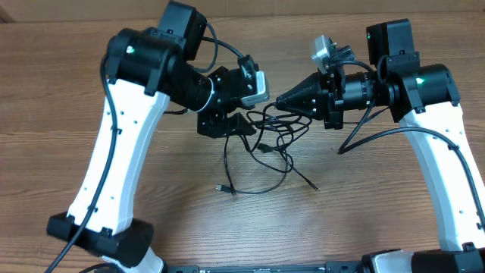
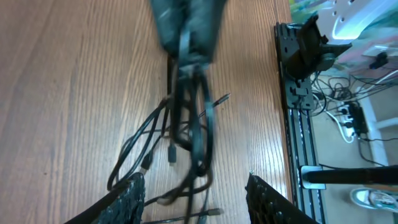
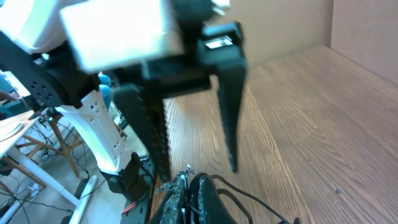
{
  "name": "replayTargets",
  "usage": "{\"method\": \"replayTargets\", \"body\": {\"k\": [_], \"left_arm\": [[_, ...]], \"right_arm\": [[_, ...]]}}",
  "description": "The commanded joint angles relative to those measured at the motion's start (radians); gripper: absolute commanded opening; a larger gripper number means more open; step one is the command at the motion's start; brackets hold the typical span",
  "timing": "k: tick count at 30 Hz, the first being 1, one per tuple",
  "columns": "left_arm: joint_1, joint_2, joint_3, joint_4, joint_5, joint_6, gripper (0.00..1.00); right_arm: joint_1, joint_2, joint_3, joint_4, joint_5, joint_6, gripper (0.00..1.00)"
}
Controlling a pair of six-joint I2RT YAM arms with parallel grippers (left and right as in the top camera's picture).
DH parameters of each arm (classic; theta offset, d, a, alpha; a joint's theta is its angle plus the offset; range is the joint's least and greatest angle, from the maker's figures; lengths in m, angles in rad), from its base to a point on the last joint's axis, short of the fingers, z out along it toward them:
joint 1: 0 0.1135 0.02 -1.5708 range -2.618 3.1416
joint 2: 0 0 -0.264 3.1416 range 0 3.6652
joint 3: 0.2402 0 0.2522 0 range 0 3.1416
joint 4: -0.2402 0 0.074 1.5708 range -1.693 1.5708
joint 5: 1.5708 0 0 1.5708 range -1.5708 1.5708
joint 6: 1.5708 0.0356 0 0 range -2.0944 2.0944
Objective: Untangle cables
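The cables (image 1: 271, 138) are a tangle of thin black cords hanging over the wooden table between the two arms. Loose plug ends are nearer the front (image 1: 222, 186). My right gripper (image 1: 280, 100) is shut on a bunch of the cords at the tangle's upper edge. In the right wrist view its fingers (image 3: 189, 186) pinch the cords (image 3: 249, 198). My left gripper (image 1: 242, 115) is open at the tangle's left side. In the left wrist view its fingers (image 2: 196, 183) straddle the hanging cords (image 2: 193, 124) without closing on them.
The table (image 1: 61, 91) is bare wood. Thicker black arm cables run along both arms (image 1: 379, 135). A black rail (image 2: 298, 124) marks the table edge, with floor clutter beyond it. The arm bases stand at the near edge (image 1: 114, 243).
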Motion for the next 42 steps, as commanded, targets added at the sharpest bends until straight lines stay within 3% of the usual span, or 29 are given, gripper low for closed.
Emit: {"method": "replayTargets", "body": {"k": [1, 10, 11, 12, 17, 25, 29, 38, 42], "left_arm": [[-0.008, 0.049, 0.008, 0.004, 0.003, -0.007, 0.52], [-0.016, 0.071, 0.008, 0.016, 0.056, -0.006, 0.53], [-0.016, 0.071, 0.008, 0.016, 0.057, -0.006, 0.5], [-0.021, 0.071, 0.008, 0.016, 0.073, -0.003, 0.35], [-0.021, 0.071, 0.008, 0.019, 0.089, 0.005, 0.06], [-0.02, 0.071, 0.008, 0.018, 0.089, 0.003, 0.04], [-0.02, 0.071, 0.008, 0.004, 0.09, 0.004, 0.04], [-0.02, 0.071, 0.008, -0.009, 0.088, 0.003, 0.04], [-0.02, 0.071, 0.008, -0.014, 0.088, 0.003, 0.04]], "right_arm": [[0.002, 0.003, 0.011, 0.005, -0.049, 0.007, 0.04], [0.001, 0.003, 0.011, 0.05, -0.06, 0.036, 0.04], [0.001, 0.003, 0.011, 0.055, -0.059, 0.042, 0.04], [0.001, 0.003, 0.011, 0.06, -0.059, 0.046, 0.04], [0.001, 0.003, 0.011, 0.063, -0.059, 0.048, 0.04], [-0.019, 0.003, 0.011, 0.063, -0.026, 0.058, 0.04], [-0.068, 0.003, 0.011, 0.079, 0.091, 0.175, 0.04], [-0.342, 0.003, 0.011, 0.093, 0.21, 0.463, 0.04], [-0.47, 0.003, 0.011, 0.043, 0.263, 0.505, 0.04]]}}
